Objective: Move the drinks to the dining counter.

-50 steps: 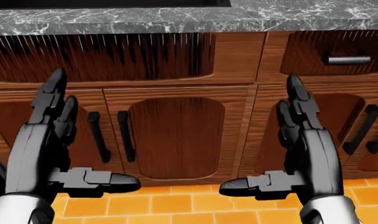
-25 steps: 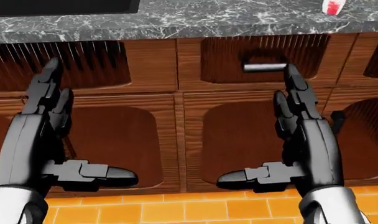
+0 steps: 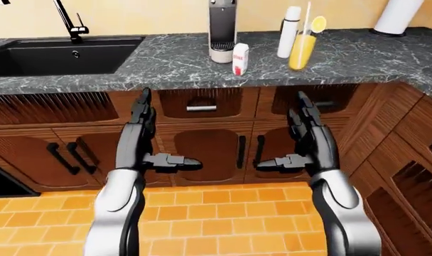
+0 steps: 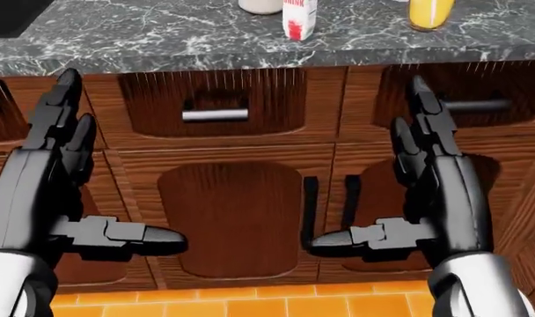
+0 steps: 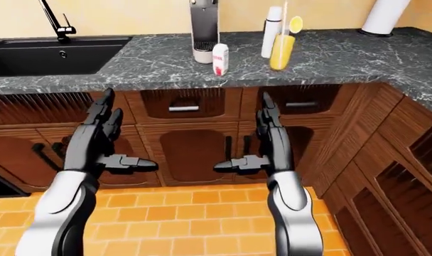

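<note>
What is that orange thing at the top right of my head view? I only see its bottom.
Observer: A tall glass of orange juice, with a lemon slice on its rim.
Operator: Anything beside it?
Observer: A slim white bottle stands just left of it in the left-eye view.
Operator: And the black patch at my top left?
Observer: A black sink set into the grey marble counter, with a dark tap above it in that view.
</note>
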Robot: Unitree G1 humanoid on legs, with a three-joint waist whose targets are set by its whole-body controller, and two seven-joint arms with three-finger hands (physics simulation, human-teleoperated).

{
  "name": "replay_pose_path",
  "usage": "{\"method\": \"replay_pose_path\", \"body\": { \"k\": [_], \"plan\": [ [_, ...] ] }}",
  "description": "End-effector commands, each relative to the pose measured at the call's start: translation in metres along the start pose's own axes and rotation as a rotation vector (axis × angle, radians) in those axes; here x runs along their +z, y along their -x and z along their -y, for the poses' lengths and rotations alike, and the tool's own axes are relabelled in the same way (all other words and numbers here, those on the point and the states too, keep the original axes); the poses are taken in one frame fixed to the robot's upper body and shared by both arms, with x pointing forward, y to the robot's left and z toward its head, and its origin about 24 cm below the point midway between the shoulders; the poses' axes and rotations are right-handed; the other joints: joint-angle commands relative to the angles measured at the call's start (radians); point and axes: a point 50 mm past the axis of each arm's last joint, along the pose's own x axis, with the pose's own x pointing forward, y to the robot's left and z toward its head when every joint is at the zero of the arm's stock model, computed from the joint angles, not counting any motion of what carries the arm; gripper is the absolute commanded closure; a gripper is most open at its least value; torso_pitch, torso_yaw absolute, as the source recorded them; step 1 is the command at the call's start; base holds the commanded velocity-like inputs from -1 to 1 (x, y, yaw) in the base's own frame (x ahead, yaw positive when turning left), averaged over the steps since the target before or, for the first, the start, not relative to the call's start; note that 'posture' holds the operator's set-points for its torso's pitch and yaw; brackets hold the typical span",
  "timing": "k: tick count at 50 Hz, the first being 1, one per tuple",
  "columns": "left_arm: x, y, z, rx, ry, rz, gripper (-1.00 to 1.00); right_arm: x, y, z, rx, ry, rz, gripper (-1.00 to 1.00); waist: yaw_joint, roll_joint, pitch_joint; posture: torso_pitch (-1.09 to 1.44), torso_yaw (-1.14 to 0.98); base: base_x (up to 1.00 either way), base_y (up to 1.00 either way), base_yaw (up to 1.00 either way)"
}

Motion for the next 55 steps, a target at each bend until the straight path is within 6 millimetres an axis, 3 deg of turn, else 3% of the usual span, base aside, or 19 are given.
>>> {"method": "replay_pose_path", "body": {
  "k": [1, 3, 5, 7, 8, 11, 16, 17, 29, 32, 36, 37, 39, 40, 41, 44, 49, 52, 55],
  "plan": [
    [0.016, -0.001, 0.003, -0.018, -0.002, 0.094, -1.00, 0.016, -0.001, 0.001, -0.010, 0.015, 0.086, -1.00, -0.007, 0.013, -0.021, 0.00, 0.00, 0.11, -0.67, 0.00],
    [0.016, 0.000, 0.003, -0.018, -0.001, 0.093, -1.00, 0.015, -0.001, 0.000, -0.006, 0.014, 0.085, -1.00, -0.003, 0.034, -0.027, 0.00, 0.00, 0.16, -0.88, 0.00],
    [0.015, 0.001, 0.004, -0.018, 0.001, 0.093, -1.00, 0.014, 0.000, -0.001, -0.004, 0.014, 0.085, -1.00, 0.006, 0.017, -0.012, 0.00, 0.00, 0.16, -0.89, 0.00],
    [0.012, 0.000, 0.004, -0.017, 0.003, 0.090, -1.00, 0.013, -0.001, -0.001, -0.002, 0.015, 0.085, -1.00, 0.004, -0.032, -0.009, 0.00, 0.00, 0.16, -0.89, 0.00],
    [0.013, 0.000, 0.003, -0.016, 0.004, 0.090, -1.00, 0.014, -0.001, -0.001, -0.002, 0.015, 0.086, -1.00, -0.005, -0.101, -0.034, 0.00, 0.00, 0.17, -0.88, 0.00],
    [0.016, -0.002, -0.004, 0.002, 0.007, 0.096, -1.00, 0.020, -0.002, -0.001, -0.002, 0.020, 0.100, -1.00, -0.021, -0.070, -0.016, 0.00, 0.00, 0.17, -0.62, 0.00],
    [0.022, -0.002, -0.007, 0.010, 0.004, 0.107, -1.00, 0.024, -0.001, -0.003, 0.034, -0.046, 0.114, -1.00, -0.035, -0.102, -0.022, 0.00, 0.00, 0.00, 0.23, 0.00],
    [0.021, -0.002, -0.007, 0.011, 0.005, 0.107, -1.00, 0.024, -0.001, -0.004, 0.041, -0.052, 0.115, -1.00, -0.015, -0.085, 0.006, 0.00, 0.00, 0.00, 0.00, 1.00],
    [0.020, -0.002, -0.008, 0.016, 0.012, 0.106, -1.00, 0.025, -0.002, -0.003, 0.040, -0.059, 0.119, -1.00, -0.006, -0.061, 0.011, 0.00, 0.00, 0.00, 0.00, 1.00],
    [0.019, -0.003, -0.008, 0.016, 0.011, 0.106, -1.00, 0.025, -0.002, -0.003, 0.035, -0.040, 0.118, -1.00, -0.005, -0.029, 0.015, 0.00, 0.00, 0.00, 0.00, 1.00],
    [0.018, -0.003, -0.009, 0.017, 0.012, 0.105, -1.00, 0.024, -0.002, -0.001, 0.021, -0.036, 0.109, -1.00, -0.039, -0.105, 0.029, 0.00, 0.00, 0.00, 0.49, 0.00],
    [0.019, -0.003, -0.009, 0.016, 0.012, 0.105, -1.00, 0.024, -0.002, 0.000, 0.019, -0.036, 0.109, -1.00, -0.029, -0.087, 0.038, 0.00, 0.00, 0.00, -0.25, 0.00],
    [0.021, -0.003, -0.008, 0.015, 0.011, 0.108, -1.00, 0.028, -0.002, 0.000, 0.017, -0.026, 0.115, -1.00, -0.045, -0.081, 0.003, 0.00, 0.00, 0.00, -0.71, 0.00],
    [0.022, -0.003, -0.008, 0.015, 0.010, 0.108, -1.00, 0.028, -0.002, 0.000, 0.016, -0.022, 0.118, -1.00, -0.045, -0.134, -0.027, 0.00, 0.00, 0.00, -0.71, 0.00],
    [0.022, -0.004, -0.008, 0.015, 0.010, 0.109, -1.00, 0.028, -0.002, 0.000, 0.015, -0.018, 0.120, -1.00, -0.039, -0.066, 0.007, 0.00, 0.00, 0.00, -0.40, 0.00],
    [0.024, -0.004, -0.009, 0.016, 0.009, 0.110, -1.00, 0.031, -0.002, -0.001, 0.014, -0.011, 0.127, -1.00, -0.035, -0.087, -0.008, 0.00, 0.00, 0.00, -0.10, 0.00],
    [0.028, -0.006, -0.012, 0.019, 0.005, 0.115, -1.00, 0.037, -0.004, -0.003, 0.010, 0.020, 0.137, -1.00, -0.040, -0.069, -0.032, 0.00, 0.00, 0.03, 0.01, 0.00],
    [0.031, -0.007, -0.013, 0.020, 0.002, 0.120, -1.00, 0.041, -0.005, -0.003, 0.010, 0.022, 0.144, -1.00, -0.044, -0.049, 0.005, 0.00, 0.00, 0.41, 0.28, 0.00],
    [0.032, -0.008, -0.013, 0.020, 0.001, 0.122, -1.00, 0.043, -0.006, -0.003, 0.009, 0.022, 0.147, -1.00, -0.051, -0.028, 0.003, 0.00, 0.00, 0.45, 0.35, 0.00]
  ]
}}
